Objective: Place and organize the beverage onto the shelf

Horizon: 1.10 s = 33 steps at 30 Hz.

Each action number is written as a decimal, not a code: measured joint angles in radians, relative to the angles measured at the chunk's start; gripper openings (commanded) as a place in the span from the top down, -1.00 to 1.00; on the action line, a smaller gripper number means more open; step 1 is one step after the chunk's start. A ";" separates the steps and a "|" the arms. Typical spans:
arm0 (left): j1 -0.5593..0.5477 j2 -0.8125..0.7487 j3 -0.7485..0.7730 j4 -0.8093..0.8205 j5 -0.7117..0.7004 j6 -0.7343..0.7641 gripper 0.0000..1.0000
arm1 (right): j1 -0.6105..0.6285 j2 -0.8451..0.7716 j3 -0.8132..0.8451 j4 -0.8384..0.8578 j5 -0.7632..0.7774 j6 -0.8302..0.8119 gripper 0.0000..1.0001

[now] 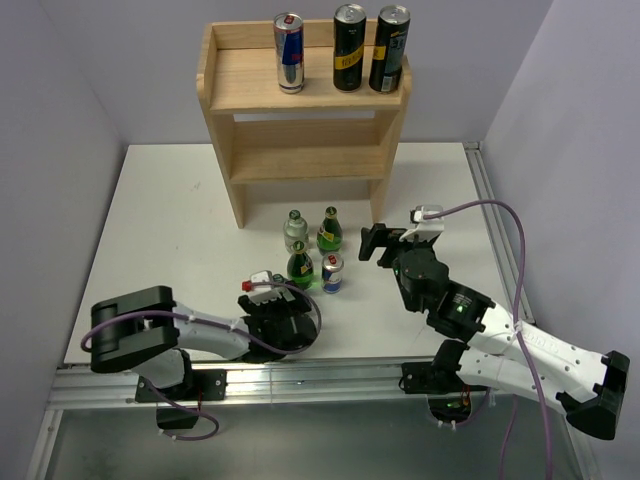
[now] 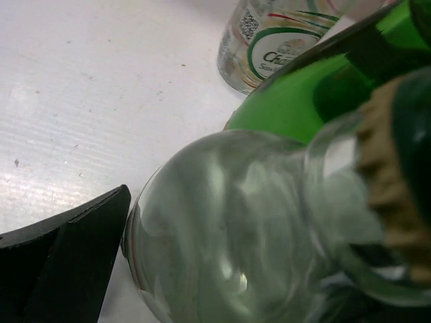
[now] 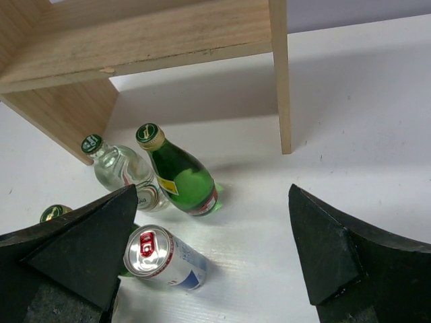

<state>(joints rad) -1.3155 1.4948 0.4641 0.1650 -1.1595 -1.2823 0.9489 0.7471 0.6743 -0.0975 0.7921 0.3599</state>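
A white table [image 1: 160,250] carries everything. At its far edge, in the middle, stands the light-wood shelf [image 1: 240,80], two tiers with a low rim round the upper board. The lower board holds nothing.

The right gripper [image 1: 383,240] hovers near the foot of the shelf's right side panel, just right of the drinks on the table. Its jaws stand wide apart with only bare table between them. In the right wrist view the shelf's right panel and lower board fill the top of the picture, straight ahead of the fingers [image 3: 337,256].

The left gripper [image 1: 290,295] lies low on the near side of the drinks, well short of the shelf. Its jaws are spread too. Its wrist view shows one black finger [image 2: 67,259] just beside a rounded clear glass body; I cannot tell whether they touch.

Three tall cans stand upright in a row on the upper board: a blue-and-silver can [image 1: 289,52], a black can [image 1: 349,47] and a black-and-yellow can [image 1: 389,49].

In front of the shelf stand a clear glass bottle [image 1: 295,231], a green bottle [image 1: 329,230], a darker green bottle [image 1: 300,266] and a small blue-and-silver can [image 1: 332,272], close together
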 measured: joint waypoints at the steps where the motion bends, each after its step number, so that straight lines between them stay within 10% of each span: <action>1: -0.008 0.027 0.028 -0.058 -0.031 -0.058 -0.99 | 0.000 -0.002 -0.003 0.000 0.000 0.002 -1.00; 12: -0.037 0.151 0.105 -0.423 -0.097 -0.332 -0.99 | -0.005 0.010 -0.015 0.002 -0.023 0.010 -1.00; 33: 0.024 0.073 -0.100 0.318 0.014 0.488 -0.90 | -0.006 0.001 -0.089 0.026 -0.035 0.024 -1.00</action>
<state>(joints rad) -1.2911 1.5677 0.3637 0.4828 -1.1454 -0.7940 0.9424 0.7479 0.5850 -0.0719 0.7574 0.3836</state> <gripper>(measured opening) 0.971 0.998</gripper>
